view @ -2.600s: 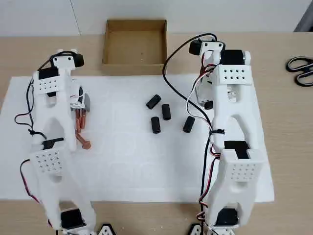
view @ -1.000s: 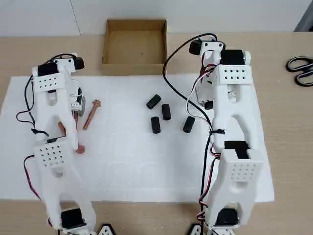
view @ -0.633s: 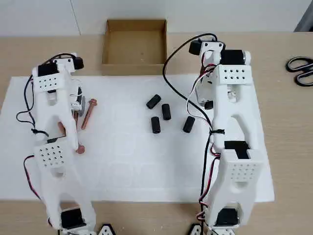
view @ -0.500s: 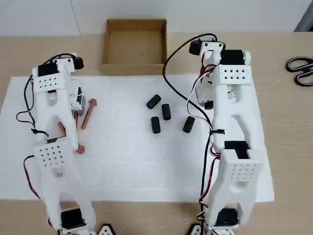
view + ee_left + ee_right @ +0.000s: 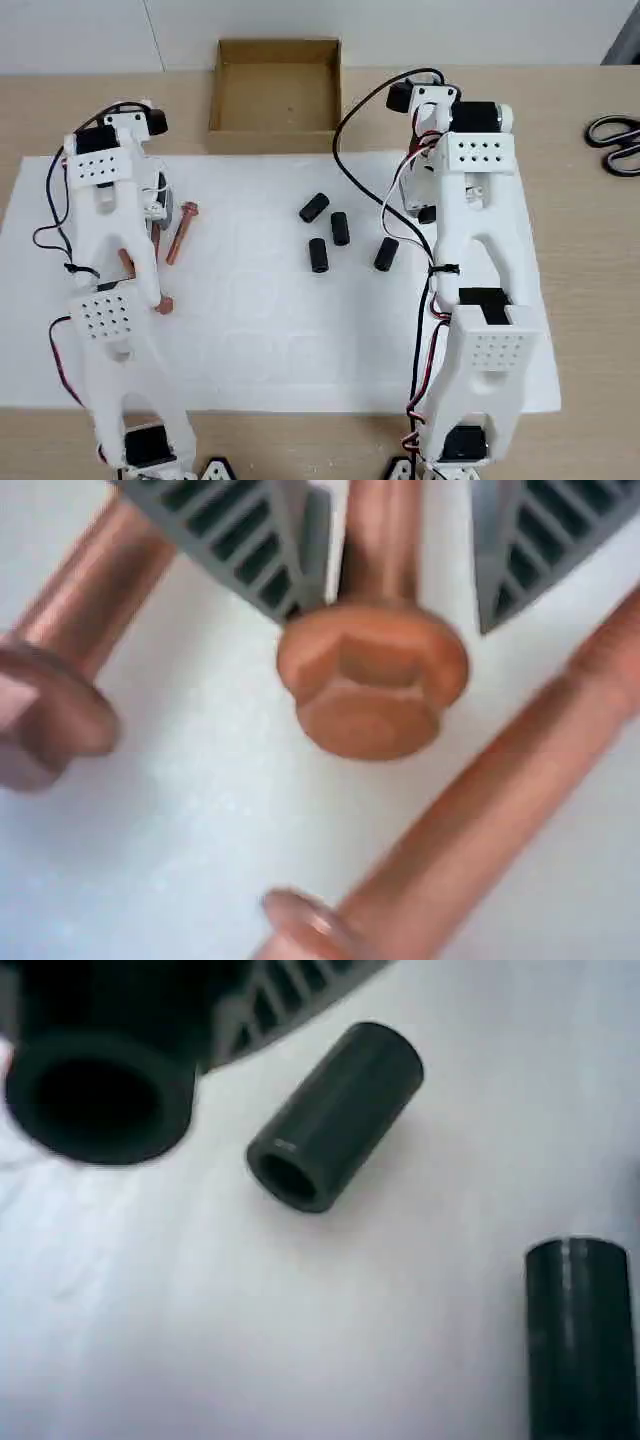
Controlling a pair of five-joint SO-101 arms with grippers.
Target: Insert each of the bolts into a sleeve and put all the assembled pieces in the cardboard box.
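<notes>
Slippage is the first risk: left claw (image 5: 398, 585) is open around a bolt's shaft, beside two spare bolts (image 5: 470, 820), and a loose hold could drop it. Right claw (image 5: 421, 203) holds a sleeve (image 5: 100, 1095), bore exposed; slight misalignment would jam the bolt at its mouth.

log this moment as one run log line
left gripper at bolt | right gripper holds sleeve | four sleeves loose on mat | cardboard box empty

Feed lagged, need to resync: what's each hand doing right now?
Left hand: open around a bolt.
Right hand: closed on a black sleeve.
</notes>
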